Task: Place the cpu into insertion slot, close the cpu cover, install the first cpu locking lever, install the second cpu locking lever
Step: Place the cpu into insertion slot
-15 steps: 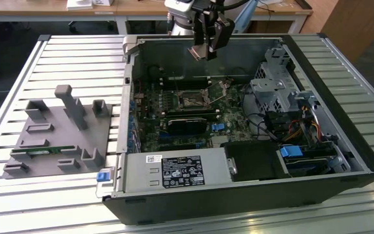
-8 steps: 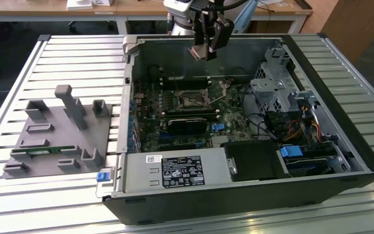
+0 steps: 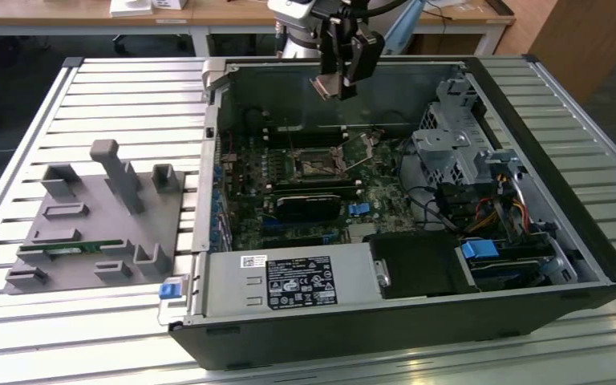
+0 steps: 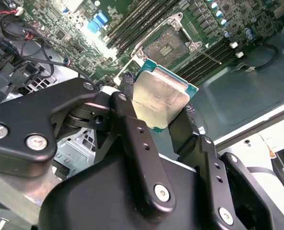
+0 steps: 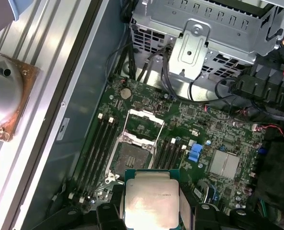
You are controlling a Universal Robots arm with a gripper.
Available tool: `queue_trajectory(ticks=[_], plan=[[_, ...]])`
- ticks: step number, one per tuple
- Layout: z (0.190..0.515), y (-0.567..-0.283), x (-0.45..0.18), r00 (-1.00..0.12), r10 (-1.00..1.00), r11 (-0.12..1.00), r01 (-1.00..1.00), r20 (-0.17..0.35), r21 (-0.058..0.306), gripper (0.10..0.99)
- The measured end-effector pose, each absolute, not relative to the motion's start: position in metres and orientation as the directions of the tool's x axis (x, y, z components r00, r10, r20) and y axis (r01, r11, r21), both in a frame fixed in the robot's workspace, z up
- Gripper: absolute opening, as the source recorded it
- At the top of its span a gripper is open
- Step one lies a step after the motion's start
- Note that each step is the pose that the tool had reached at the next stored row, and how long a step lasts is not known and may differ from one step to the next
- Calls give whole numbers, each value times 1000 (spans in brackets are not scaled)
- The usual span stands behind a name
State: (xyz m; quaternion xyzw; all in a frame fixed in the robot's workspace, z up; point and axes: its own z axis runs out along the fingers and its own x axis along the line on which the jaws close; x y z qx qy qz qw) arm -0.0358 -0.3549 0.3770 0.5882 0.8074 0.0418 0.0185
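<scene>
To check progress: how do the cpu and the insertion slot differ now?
The cpu has a dull silver top; the insertion slot is dark inside a metal border. The cpu is held in the gripper above the board; the insertion slot lies empty. Both are square.

The cpu (image 4: 158, 98), a flat square chip with a dull silver top and a green rim, hangs clamped between the jaws above the bare insertion slot (image 5: 132, 158). The silvery cpu cover (image 5: 146, 118) seems swung open beside the slot.
</scene>
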Motion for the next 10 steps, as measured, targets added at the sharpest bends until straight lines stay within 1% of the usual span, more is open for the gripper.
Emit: queue_trajectory(ticks=[10], plan=[[377, -355, -36, -282, 959, 279, 956, 19, 89, 541]])
